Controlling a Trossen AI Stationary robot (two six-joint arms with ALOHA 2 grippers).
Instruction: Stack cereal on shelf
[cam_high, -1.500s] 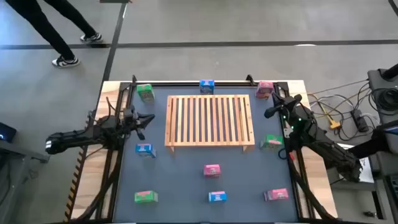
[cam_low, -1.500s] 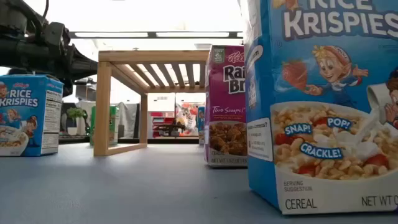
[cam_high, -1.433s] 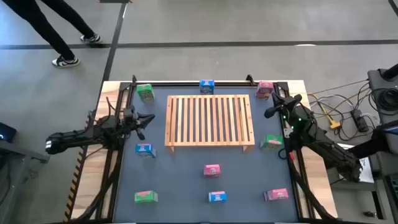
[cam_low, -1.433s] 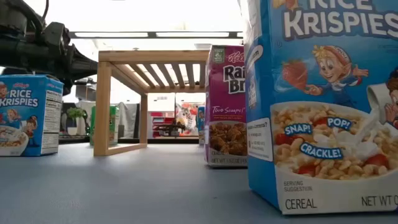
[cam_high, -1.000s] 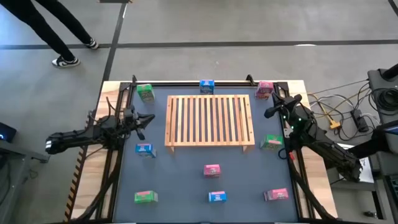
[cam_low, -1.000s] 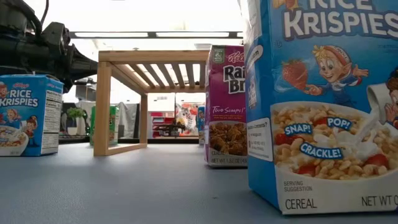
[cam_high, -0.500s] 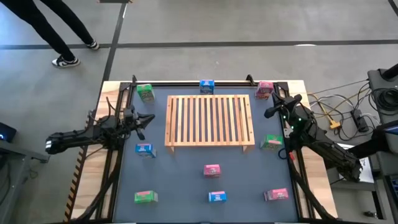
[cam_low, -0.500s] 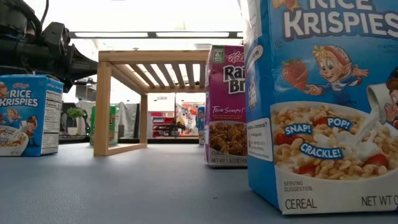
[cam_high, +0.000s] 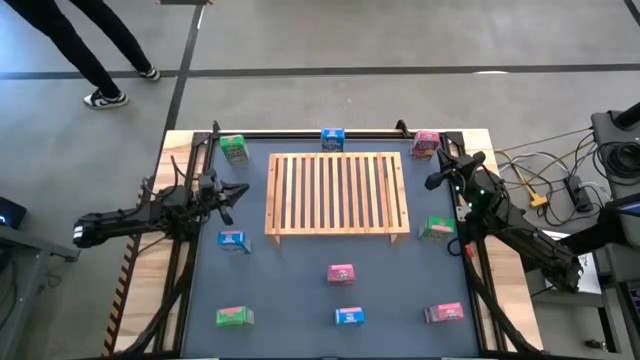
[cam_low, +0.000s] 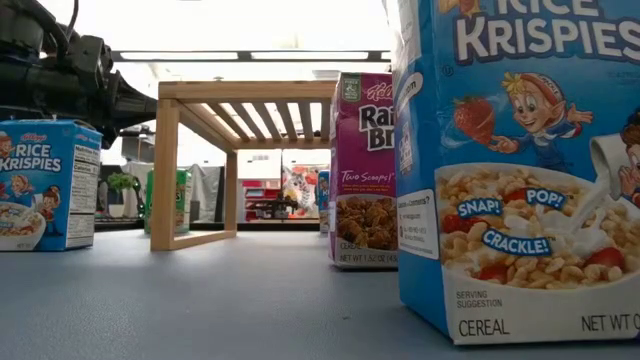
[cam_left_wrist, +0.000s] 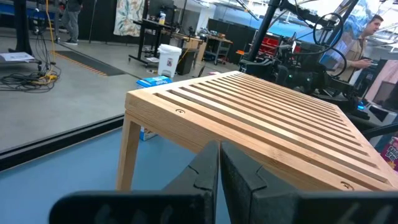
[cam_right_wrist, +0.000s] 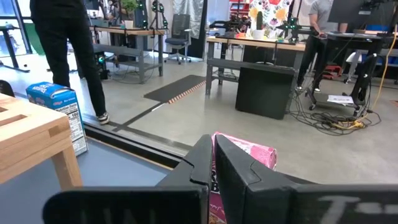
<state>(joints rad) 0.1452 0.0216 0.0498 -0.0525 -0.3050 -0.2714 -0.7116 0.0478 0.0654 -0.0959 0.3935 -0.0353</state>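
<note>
High view shows nothing changed: both closed, empty grippers, left gripper (cam_high: 238, 190) and right gripper (cam_high: 440, 172), wait beside the bare shelf (cam_high: 338, 193), stacking not begun.

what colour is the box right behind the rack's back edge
Blue box behind the rack; the high view shows it best.

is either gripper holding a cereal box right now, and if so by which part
Neither. The left gripper and the right gripper are both shut on nothing, and the shelf is bare.
</note>
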